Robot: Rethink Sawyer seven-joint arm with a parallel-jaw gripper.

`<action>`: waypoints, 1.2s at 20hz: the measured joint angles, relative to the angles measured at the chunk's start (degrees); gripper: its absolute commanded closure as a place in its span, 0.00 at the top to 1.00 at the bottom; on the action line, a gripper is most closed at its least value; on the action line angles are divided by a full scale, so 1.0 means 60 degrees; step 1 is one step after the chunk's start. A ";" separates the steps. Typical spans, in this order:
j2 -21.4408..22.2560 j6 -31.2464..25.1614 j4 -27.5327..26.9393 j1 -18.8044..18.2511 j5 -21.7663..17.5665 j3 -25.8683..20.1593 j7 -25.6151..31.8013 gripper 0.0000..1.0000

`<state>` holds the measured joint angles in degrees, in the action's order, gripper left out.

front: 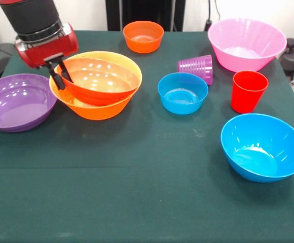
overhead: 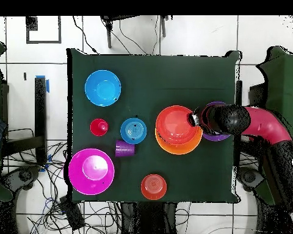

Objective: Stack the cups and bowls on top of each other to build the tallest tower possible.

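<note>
Gripper, front view: gripper [front: 60, 74] sits at the left rim of the red-orange bowl [front: 99, 76]; its two dark fingers [front: 65, 70] straddle that rim, narrow, one outside and one inside, clamped on it.
Tower, front view: red-orange bowl lies tilted inside the large orange bowl [front: 94, 106], left of table centre on the green cloth [front: 137, 192].
Neighbours, front view: purple bowl [front: 15, 101] just left of the tower, touching or nearly so. Small orange bowl [front: 143, 36] at the far edge. Small blue bowl [front: 182, 92] right of the tower.
Cups, front view: purple cup [front: 197, 68] on its side beyond the small blue bowl; red cup [front: 248, 91] upright to the right.
Large bowls, front view: pink bowl [front: 246, 44] far right; blue bowl [front: 263, 147] near right.
Overhead view: arm [overhead: 259, 122] enters from the right and covers most of the purple bowl [overhead: 217, 138]; gripper [overhead: 193, 117] at the right rim of the red-orange bowl [overhead: 173, 124], nested in the large orange bowl [overhead: 176, 148].
Overhead, others: blue bowl [overhead: 102, 87], pink bowl [overhead: 91, 171], small orange bowl [overhead: 153, 186], all well apart.
</note>
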<state>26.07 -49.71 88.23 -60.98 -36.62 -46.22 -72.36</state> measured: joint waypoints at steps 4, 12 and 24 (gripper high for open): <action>-0.0007 -0.0030 -0.0092 0.0199 0.0233 0.0114 0.0000 0.00; 0.0033 -0.0681 -0.0413 0.0607 0.0674 0.0537 0.0000 0.00; 0.0051 -0.1350 -0.1021 0.1039 0.1005 0.1139 0.0000 1.00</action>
<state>26.37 -57.81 82.11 -54.74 -30.59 -39.39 -72.36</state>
